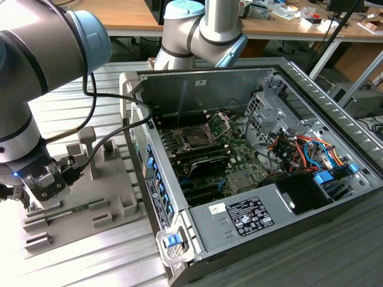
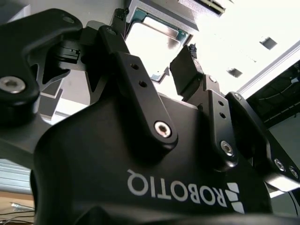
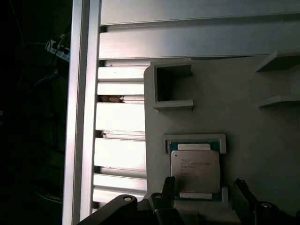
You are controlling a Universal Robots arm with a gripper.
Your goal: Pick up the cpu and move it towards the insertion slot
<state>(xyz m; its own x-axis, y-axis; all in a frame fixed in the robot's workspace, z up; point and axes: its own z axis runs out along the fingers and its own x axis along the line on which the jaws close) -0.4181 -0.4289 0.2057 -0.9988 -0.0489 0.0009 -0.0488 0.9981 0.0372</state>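
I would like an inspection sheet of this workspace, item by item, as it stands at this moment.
Surface: slatted aluminium table carrying a large grey plastic fixture plate.
Job's things: small flat silvery square cpu lies in a recess of the plate; dark square insertion slot inside the open grey computer case, its silver bracket raised.
Clutter: green memory stick in a holder of the plate.
Grippers: black gripper over the cpu, jaws open on either side, not holding it.
Cables: black cable along the arm; orange and blue wires in the case.
Surroundings: wooden desks behind, with small items.
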